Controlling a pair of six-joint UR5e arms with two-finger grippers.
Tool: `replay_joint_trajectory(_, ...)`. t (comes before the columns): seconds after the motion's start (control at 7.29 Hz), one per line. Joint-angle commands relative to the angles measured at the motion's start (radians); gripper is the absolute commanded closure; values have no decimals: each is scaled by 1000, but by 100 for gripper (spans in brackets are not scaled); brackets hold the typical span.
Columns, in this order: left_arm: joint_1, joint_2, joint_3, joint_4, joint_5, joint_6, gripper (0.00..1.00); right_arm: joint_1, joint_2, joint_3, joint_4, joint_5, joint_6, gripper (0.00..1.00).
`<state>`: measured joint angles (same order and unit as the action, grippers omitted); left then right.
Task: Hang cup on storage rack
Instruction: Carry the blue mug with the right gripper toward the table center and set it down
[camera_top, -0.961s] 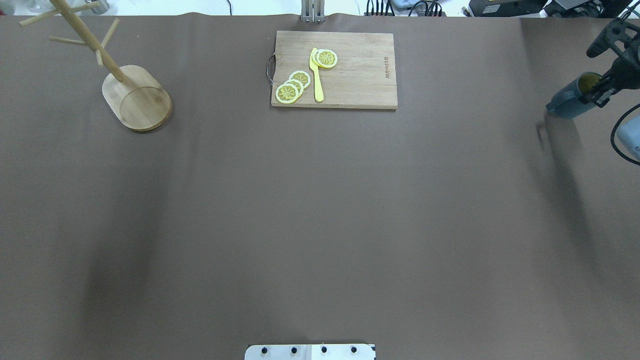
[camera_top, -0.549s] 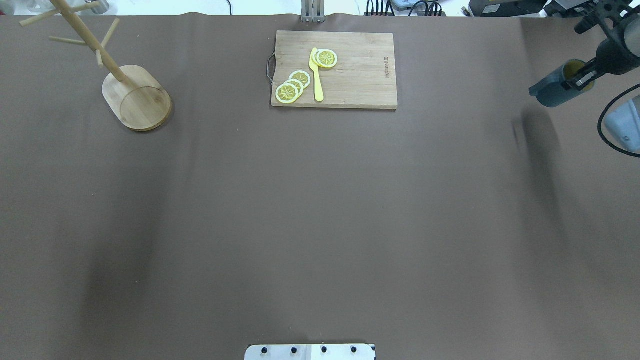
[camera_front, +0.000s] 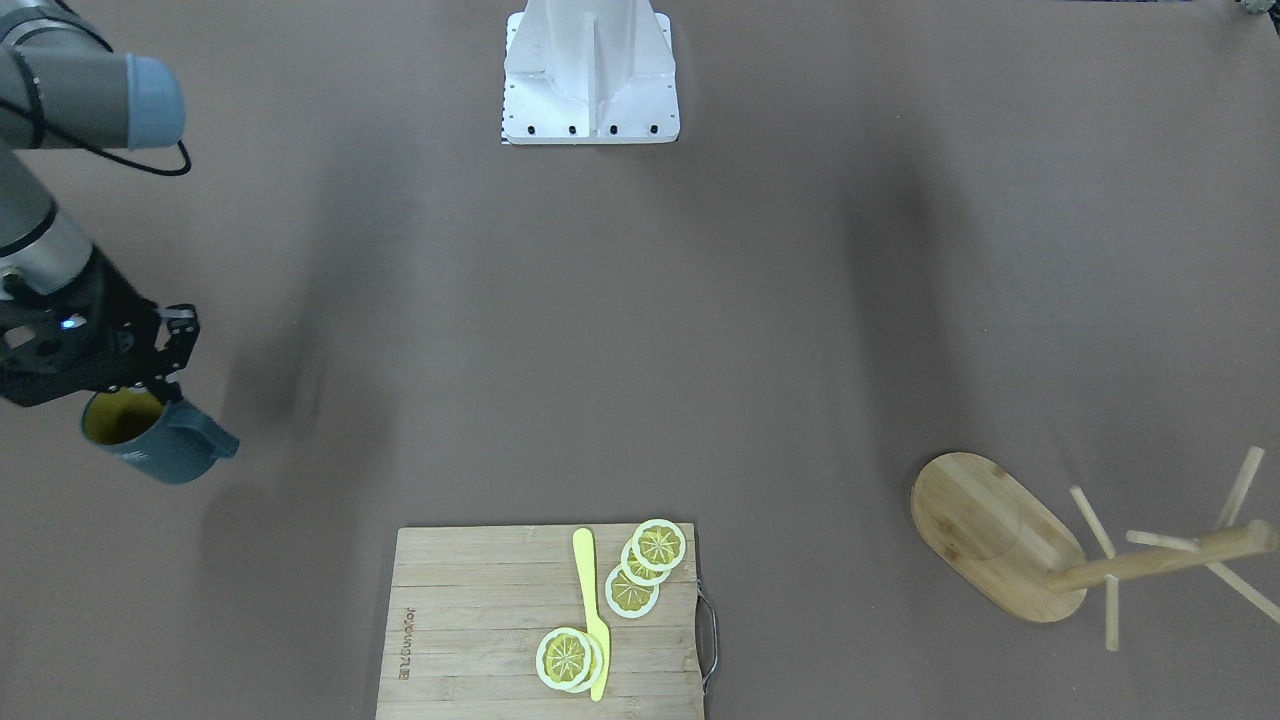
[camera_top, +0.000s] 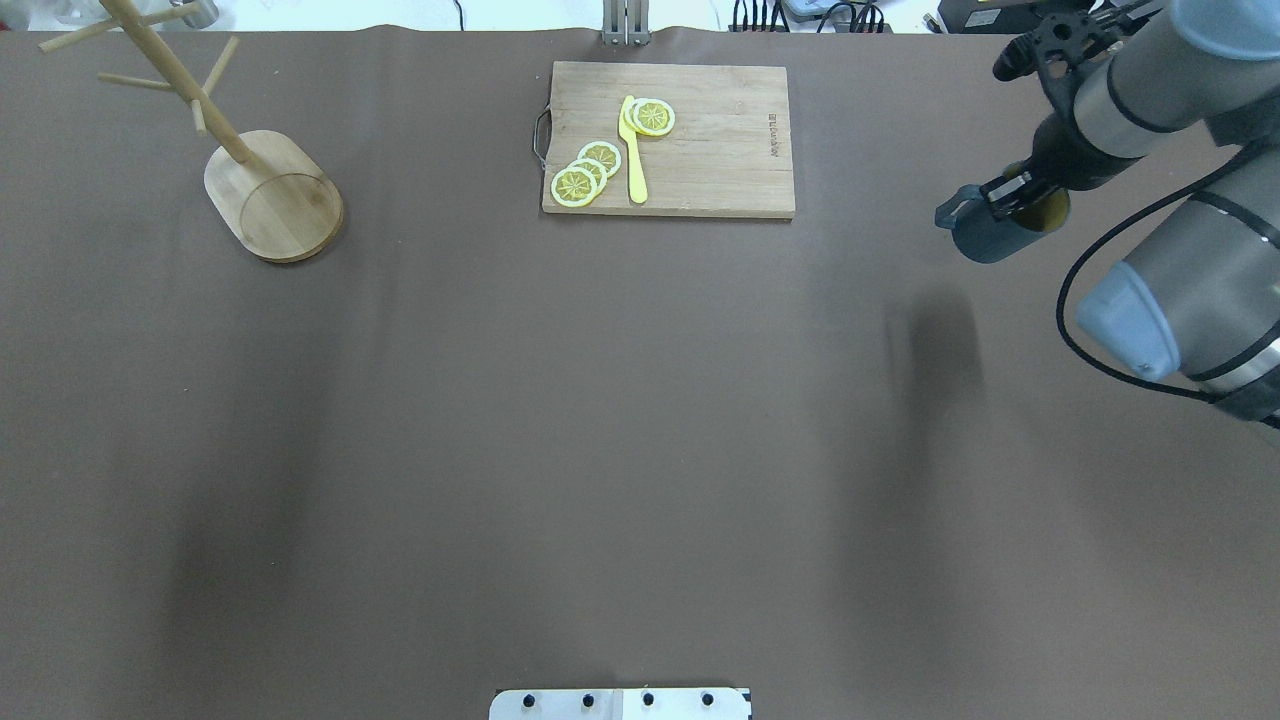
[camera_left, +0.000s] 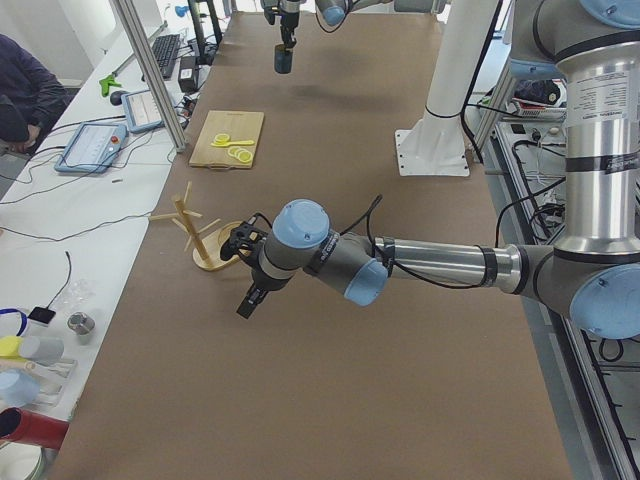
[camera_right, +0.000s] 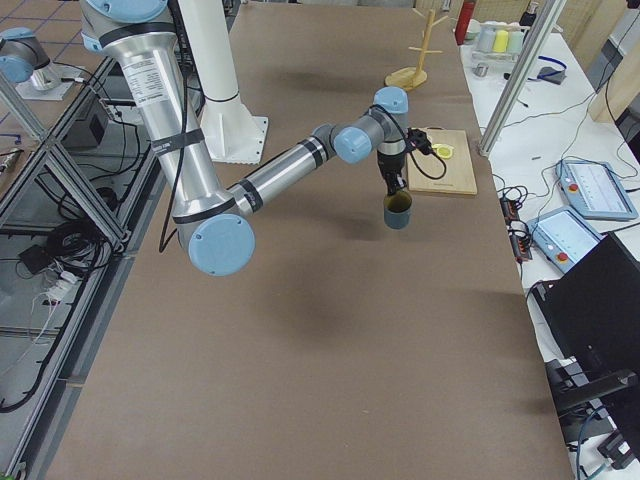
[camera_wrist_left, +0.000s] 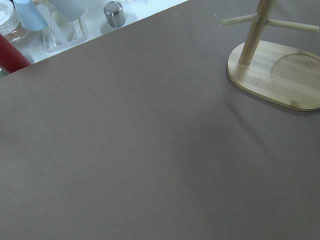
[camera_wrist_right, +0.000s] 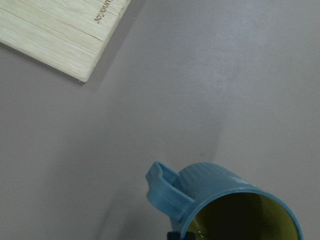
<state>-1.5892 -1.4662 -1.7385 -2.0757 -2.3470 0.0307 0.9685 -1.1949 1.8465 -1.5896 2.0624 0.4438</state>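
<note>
The cup, blue-grey with a mustard-yellow inside, hangs tilted in the air at the table's right, handle toward the cutting board. My right gripper is shut on its rim. The cup also shows in the front view, the right side view and the right wrist view. The storage rack, a bamboo mug tree with bare pegs, stands at the far left; it also shows in the front view and the left wrist view. My left gripper hovers near the rack; I cannot tell if it is open.
A bamboo cutting board with lemon slices and a yellow knife lies at the back middle, between cup and rack. The robot base plate is at the near edge. Bottles and clutter stand beyond the table's back edge, at the left.
My right arm has swung in from the table's far right edge toward the middle, carrying the cup leftward and a little nearer. The rack and board have not moved.
</note>
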Motion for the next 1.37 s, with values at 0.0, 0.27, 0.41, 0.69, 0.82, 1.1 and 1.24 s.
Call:
replay_joint_trajectory(0.0, 0, 0, -1, 0, 0, 0, 1, -167, 130, 39, -124, -103, 270, 100)
replay_joint_trajectory(0.27, 0, 0, -3, -1, 0, -18, 1, -269, 211, 40, -173, -140, 505, 100)
replay_joint_trajectory(0.41, 0, 0, -4, -1, 0, -29, 1, -340, 250, 40, -202, -209, 608, 100)
replay_joint_trajectory(0.69, 0, 3, 2, -18, 0, -32, 1, -440, 345, 4, -263, -269, 746, 100)
replay_joint_trajectory(0.82, -2, 3, 4, -23, 0, -32, 1, -465, 407, -45, -301, -277, 804, 100)
replay_joint_trajectory(1.1, -2, 4, 5, -27, 2, -29, 1, -496, 559, -221, -322, -278, 921, 100)
replay_joint_trajectory(1.24, -2, 10, 7, -29, 2, -29, 1, -505, 643, -319, -320, -278, 956, 100)
